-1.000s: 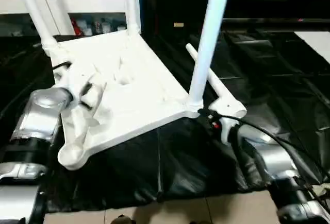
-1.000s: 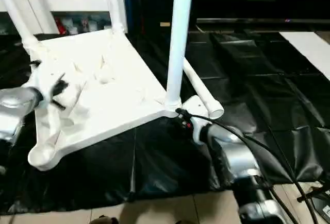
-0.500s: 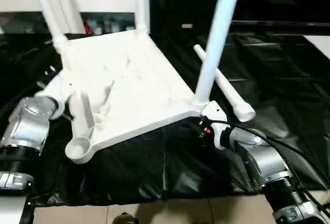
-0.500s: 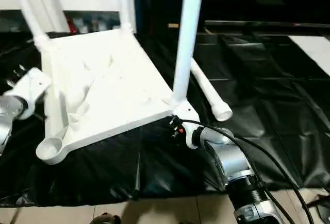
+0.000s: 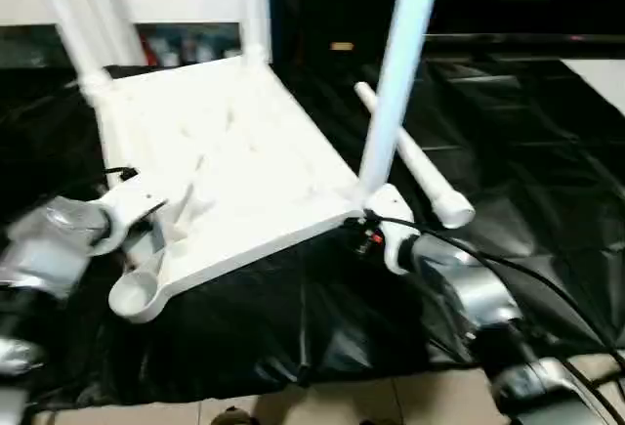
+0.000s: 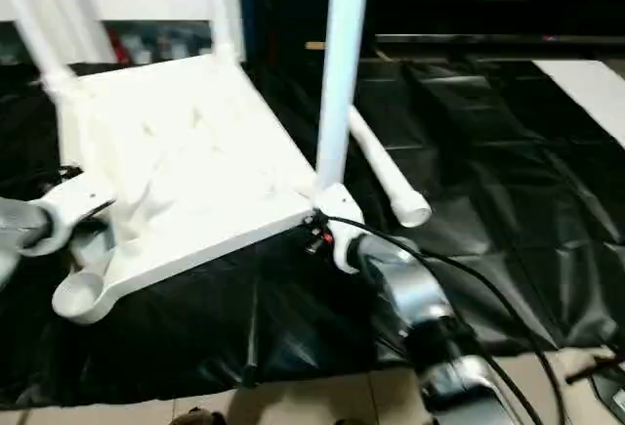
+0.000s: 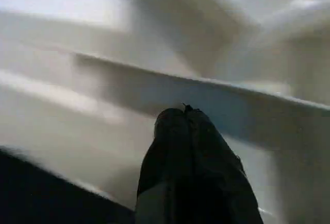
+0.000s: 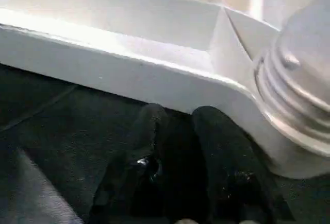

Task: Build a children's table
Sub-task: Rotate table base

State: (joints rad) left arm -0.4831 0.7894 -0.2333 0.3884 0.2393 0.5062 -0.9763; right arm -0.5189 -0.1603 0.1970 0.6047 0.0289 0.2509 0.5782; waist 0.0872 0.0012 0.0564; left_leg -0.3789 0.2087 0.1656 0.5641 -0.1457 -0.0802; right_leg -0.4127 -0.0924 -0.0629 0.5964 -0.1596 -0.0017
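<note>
Table: upturned on black sheet, three legs fitted, fourth leg laid beside; left gripper closed, empty; right gripper slightly parted, nothing held

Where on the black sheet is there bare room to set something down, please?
Bare black sheet lies right of the loose leg, out toward the sheet's far right edge. It is crowded at the upturned table top, with the left gripper and right gripper at its near corners.
</note>
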